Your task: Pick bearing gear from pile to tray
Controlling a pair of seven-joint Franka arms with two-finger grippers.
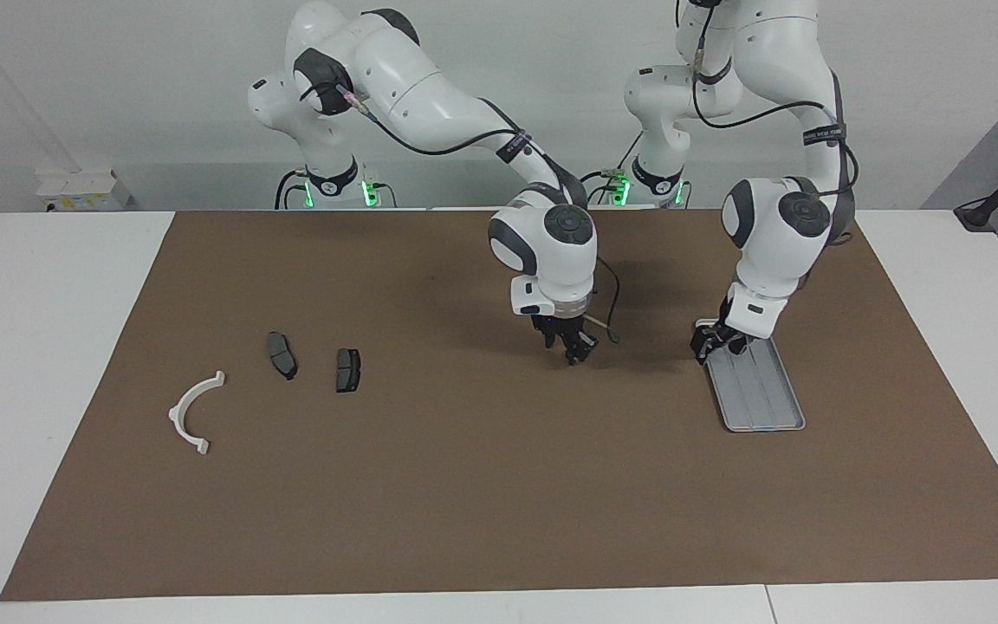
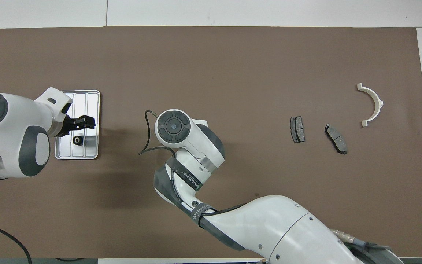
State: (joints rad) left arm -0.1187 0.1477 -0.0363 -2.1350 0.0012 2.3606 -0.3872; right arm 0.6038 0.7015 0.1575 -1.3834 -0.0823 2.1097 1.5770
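Tray (image 2: pixel 93 96) holds one small black round piece (image 2: pixel 76 139) near its robot-side end.

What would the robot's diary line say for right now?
left gripper: open, over tray | bearing gear: lying in tray, free | right gripper: over mat middle | brake pads: untouched

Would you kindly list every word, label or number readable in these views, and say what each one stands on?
"WANJEED" then blurred characters: black band on the right arm's forearm, overhead view.
The same lettering, partly readable: second black band lower on that arm.
White lettering, too small to read: bands on the right arm and left arm, facing view.
Nothing readable on the tray, brake pads or white arc.
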